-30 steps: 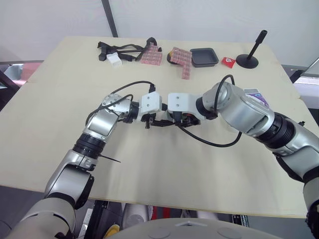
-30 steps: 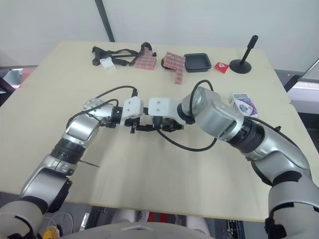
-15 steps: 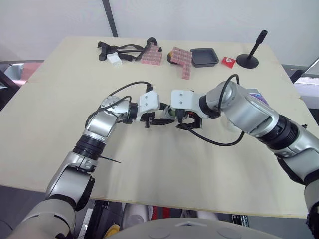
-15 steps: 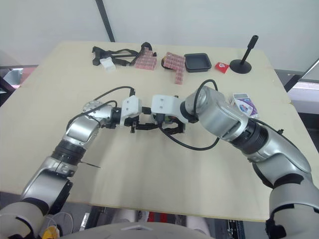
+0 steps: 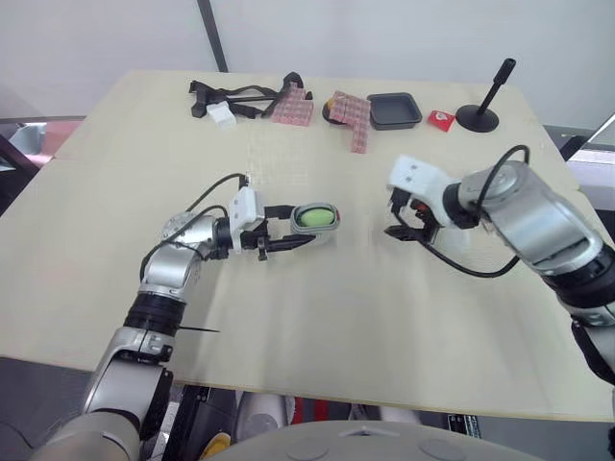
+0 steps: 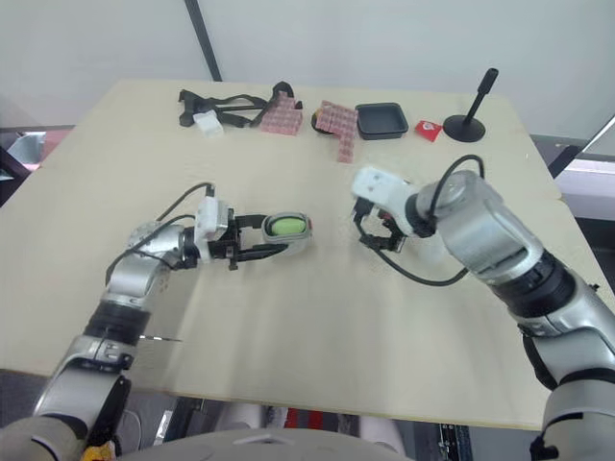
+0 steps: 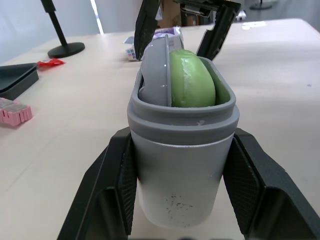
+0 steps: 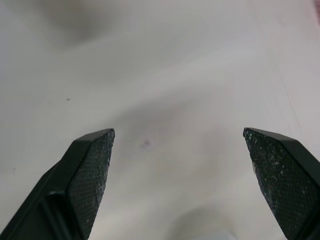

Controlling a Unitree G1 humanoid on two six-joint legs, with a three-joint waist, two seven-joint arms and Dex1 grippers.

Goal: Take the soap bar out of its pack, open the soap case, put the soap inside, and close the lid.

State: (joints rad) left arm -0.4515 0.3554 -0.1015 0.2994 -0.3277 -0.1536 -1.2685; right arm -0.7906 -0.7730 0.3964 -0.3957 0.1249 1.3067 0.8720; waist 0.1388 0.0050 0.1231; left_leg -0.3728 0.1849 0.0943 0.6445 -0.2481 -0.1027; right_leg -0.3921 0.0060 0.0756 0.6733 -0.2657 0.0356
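My left end effector [image 5: 306, 224] grasps the soap case [image 5: 317, 217], soap [image 7: 192, 82] inside; right end effector [image 8: 180, 137], at 3 o'clock, released; only closing remains

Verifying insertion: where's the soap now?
Green soap sits inside the grey soap case, clamped in the left gripper, mid-table, left of the open right gripper.

Item: left arm [image 5: 171, 271] and right arm [image 5: 527, 206], silver-grey rounded segments, black ribbed joint rings. White box housings [image 5: 415, 175] at wrists. Black cables [image 6: 423, 282] looped alongside. On left gripper [image 7: 182, 133] and right gripper [image 8: 177, 131]: black fingers [image 7: 260, 195], dimpled pads [image 8: 90, 165].
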